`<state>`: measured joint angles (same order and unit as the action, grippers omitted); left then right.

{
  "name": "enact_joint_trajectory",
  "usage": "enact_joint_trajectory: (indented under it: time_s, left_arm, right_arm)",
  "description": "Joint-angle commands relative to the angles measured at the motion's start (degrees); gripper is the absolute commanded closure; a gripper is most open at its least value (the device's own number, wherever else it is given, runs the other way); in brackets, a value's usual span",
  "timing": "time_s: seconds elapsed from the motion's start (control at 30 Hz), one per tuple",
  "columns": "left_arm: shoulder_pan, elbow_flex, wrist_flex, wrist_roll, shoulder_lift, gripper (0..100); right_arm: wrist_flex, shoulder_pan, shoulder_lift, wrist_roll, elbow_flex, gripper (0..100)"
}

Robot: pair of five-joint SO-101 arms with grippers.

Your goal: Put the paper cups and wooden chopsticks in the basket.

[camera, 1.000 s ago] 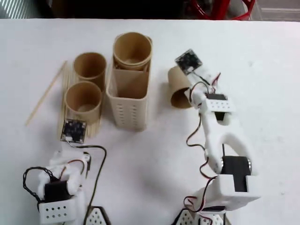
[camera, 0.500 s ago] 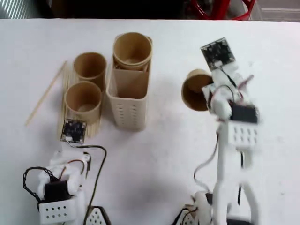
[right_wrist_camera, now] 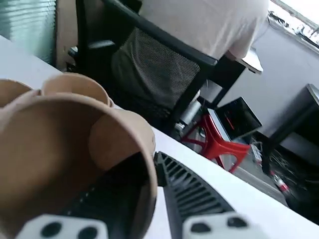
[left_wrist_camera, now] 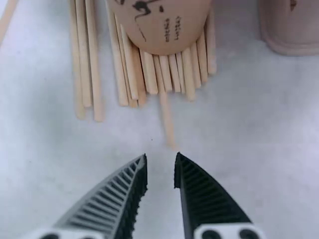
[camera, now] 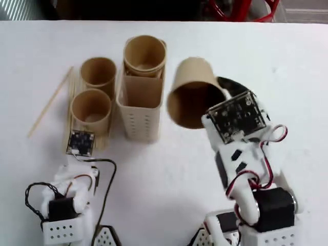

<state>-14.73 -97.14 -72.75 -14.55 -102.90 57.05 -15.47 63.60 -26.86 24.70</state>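
Observation:
A tall white basket (camera: 138, 120) stands mid-table with stacked paper cups (camera: 145, 54) at its far end. Left of it two upright paper cups (camera: 98, 72) (camera: 91, 108) stand on a row of wooden chopsticks (camera: 72, 100); one stray chopstick (camera: 49, 102) lies further left. My right gripper (camera: 214, 91) is raised above the table, shut on the rim of a tilted paper cup (camera: 190, 97) (right_wrist_camera: 60, 149), one finger inside it. My left gripper (left_wrist_camera: 159, 167) hovers low over the table just short of the chopstick ends (left_wrist_camera: 164, 74), its jaws nearly together and holding nothing.
The base of the near cup (left_wrist_camera: 159, 25) rests on the chopsticks. The basket's corner (left_wrist_camera: 291, 25) is beside them. Bare white table lies to the right of the basket. A chair and red stool (right_wrist_camera: 214, 144) stand beyond the far edge.
The right arm has lifted its cup off the table, high and back toward the basket. The left arm has not moved.

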Motion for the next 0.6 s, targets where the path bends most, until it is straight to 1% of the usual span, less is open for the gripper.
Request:
enact_joint_trajectory:
  time_s: [0.0, 0.3, 0.43, 0.57]
  left_arm:
    - [0.6, 0.1, -0.4, -0.2, -0.5, 89]
    - [0.6, 0.1, -0.4, -0.2, -0.5, 89]
    - [0.6, 0.1, -0.4, -0.2, -0.5, 89]
    - [0.6, 0.1, -0.4, -0.2, -0.5, 89]
  right_arm:
    - [0.2, -4.5, -7.0, 1.0, -7.6, 98.2]
    - [-0.1, -10.2, -33.8, 1.0, -27.1, 98.2]
    - [0.0, -12.1, -42.2, 1.0, -35.7, 98.2]
    - [-0.1, -11.9, -49.4, 1.0, -40.8, 98.2]
